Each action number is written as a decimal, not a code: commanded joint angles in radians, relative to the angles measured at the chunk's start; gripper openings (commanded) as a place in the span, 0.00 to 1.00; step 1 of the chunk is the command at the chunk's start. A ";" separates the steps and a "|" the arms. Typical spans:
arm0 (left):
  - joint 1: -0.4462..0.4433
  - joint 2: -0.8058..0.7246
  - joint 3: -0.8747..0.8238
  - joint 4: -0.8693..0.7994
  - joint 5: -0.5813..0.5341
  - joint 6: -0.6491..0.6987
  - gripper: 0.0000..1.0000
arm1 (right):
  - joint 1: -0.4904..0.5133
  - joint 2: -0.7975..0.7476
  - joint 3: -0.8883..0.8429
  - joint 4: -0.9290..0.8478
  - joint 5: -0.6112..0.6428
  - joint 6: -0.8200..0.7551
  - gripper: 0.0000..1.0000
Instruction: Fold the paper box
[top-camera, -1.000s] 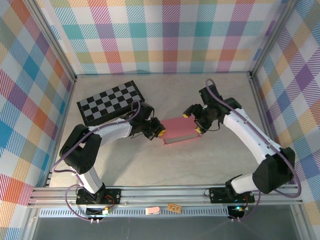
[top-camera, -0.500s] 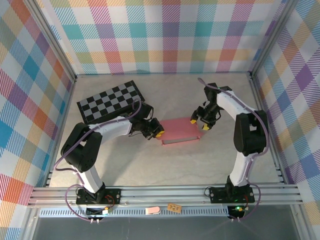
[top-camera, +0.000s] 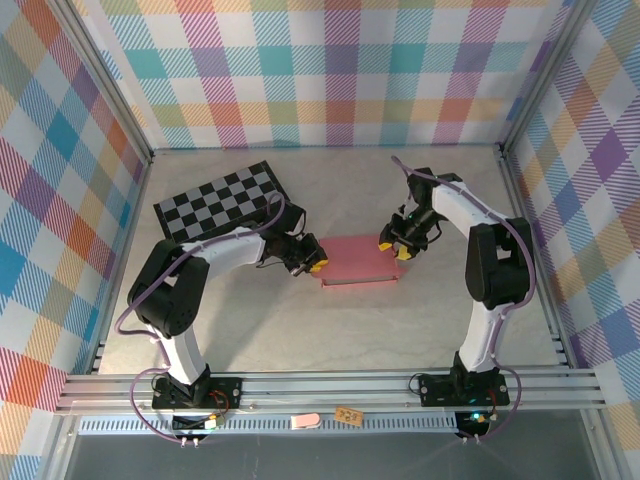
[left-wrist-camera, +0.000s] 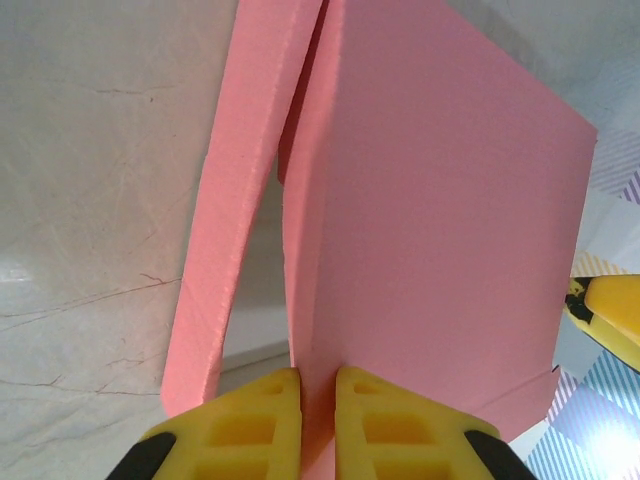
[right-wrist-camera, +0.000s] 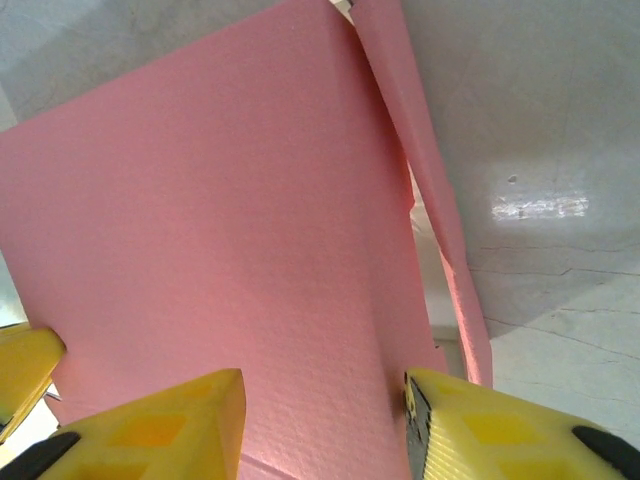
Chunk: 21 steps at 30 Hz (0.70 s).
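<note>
Left hand (top-camera: 315, 264) pinches the paper box (top-camera: 358, 261) at its left edge; right hand (top-camera: 392, 247), half-open, straddles its right.

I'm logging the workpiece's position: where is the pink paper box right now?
Top view: the paper box lies mid-table between the left gripper, pinching its left edge, and the right gripper at its right edge.

Bright even light; soft shadows; glare on table (right-wrist-camera: 530, 205).
</note>
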<state>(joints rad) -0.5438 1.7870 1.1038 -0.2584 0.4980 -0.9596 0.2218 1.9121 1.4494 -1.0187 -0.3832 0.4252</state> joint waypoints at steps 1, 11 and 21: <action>0.012 0.039 0.011 -0.066 -0.007 0.009 0.12 | 0.005 -0.048 -0.019 -0.025 -0.068 -0.006 0.44; 0.033 0.058 0.047 -0.103 0.009 0.039 0.12 | 0.001 -0.068 -0.036 -0.065 0.035 -0.051 0.51; 0.038 0.071 0.059 -0.107 0.019 0.050 0.13 | 0.005 -0.045 -0.082 -0.027 -0.049 -0.063 0.50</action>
<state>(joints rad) -0.5190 1.8252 1.1515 -0.2886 0.5381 -0.9180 0.2226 1.8660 1.3827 -1.0409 -0.3943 0.3794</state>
